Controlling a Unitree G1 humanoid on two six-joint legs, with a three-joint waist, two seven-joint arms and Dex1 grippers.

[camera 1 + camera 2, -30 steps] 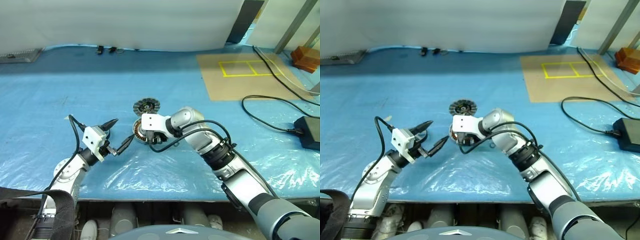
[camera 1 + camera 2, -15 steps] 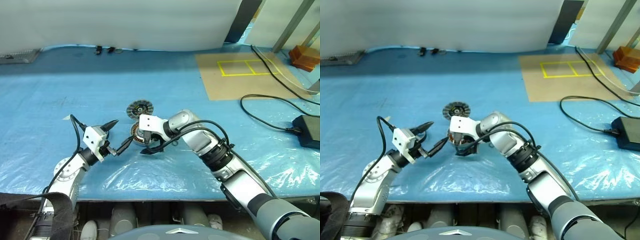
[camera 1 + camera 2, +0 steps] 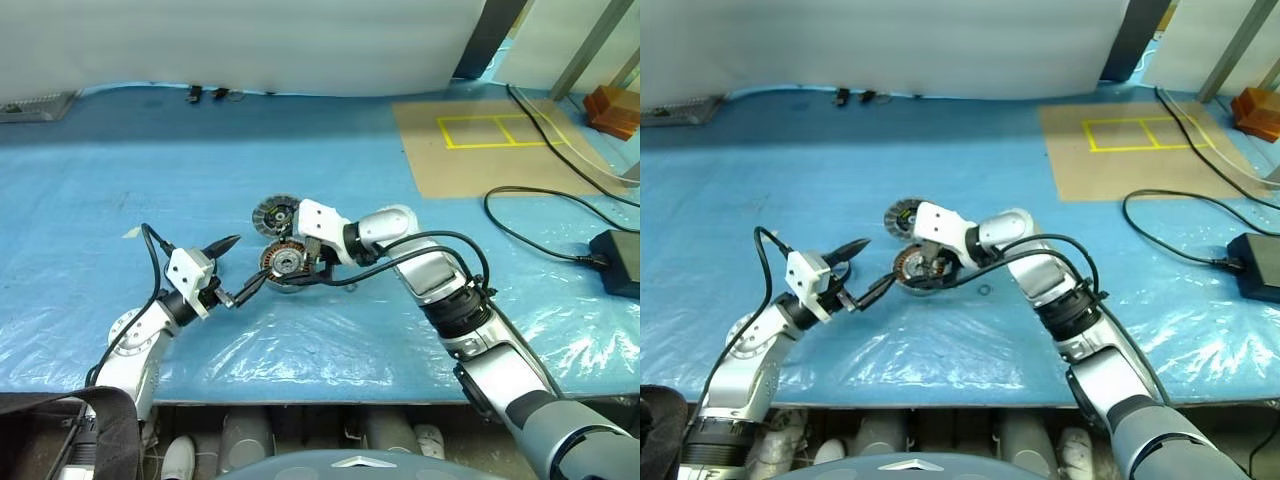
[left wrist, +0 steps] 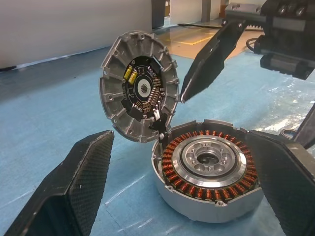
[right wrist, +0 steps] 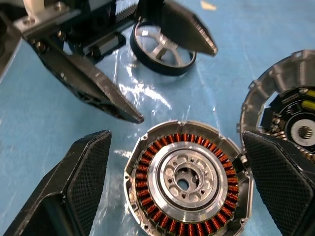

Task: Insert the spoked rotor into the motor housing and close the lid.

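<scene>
The motor housing (image 3: pixel 283 262), a silver cup with copper windings, sits on the blue sheet. Its ribbed lid (image 3: pixel 275 213) stands open on a hinge at the far side, circuit board showing (image 4: pixel 140 93). My right gripper (image 3: pixel 292 252) hovers just over the housing, open, its fingers (image 5: pixel 74 187) on either side and nothing between them. My left gripper (image 3: pixel 235 268) is open a little to the left, pointing at the housing without touching it. The spoked rotor (image 5: pixel 162 49), a dark-rimmed ring with silver spokes, lies flat on the sheet beyond the left gripper.
A brown board with yellow tape squares (image 3: pixel 480 150) lies at the back right. A black cable (image 3: pixel 540 215) runs to a black box (image 3: pixel 615 255) at the right edge. A small ring (image 3: pixel 983 291) lies right of the housing. The table's front edge is near.
My right gripper has risen off the housing and turned, with its jaws wider apart, so the copper windings now show. The left gripper has stayed where it was.
</scene>
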